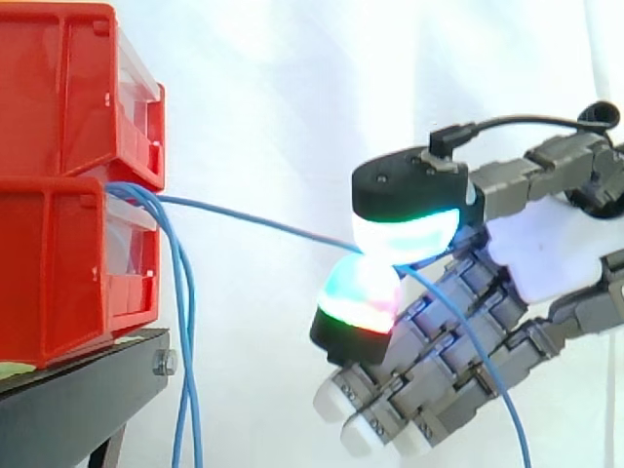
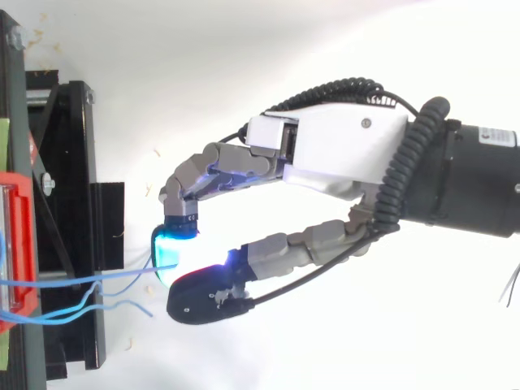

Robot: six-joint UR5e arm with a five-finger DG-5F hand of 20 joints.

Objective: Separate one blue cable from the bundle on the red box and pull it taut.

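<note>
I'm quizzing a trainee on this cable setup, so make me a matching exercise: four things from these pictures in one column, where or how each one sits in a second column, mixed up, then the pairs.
Things
1. pinched blue cable
2. other blue cables
3. red bins
4. black stand

Places or states
A. stacked one on the other
B. runs from the bins to the hand, pinched there
C. carries the bins
D. hang down beside the stand

Pairs: 1-B, 2-D, 3-A, 4-C
</note>
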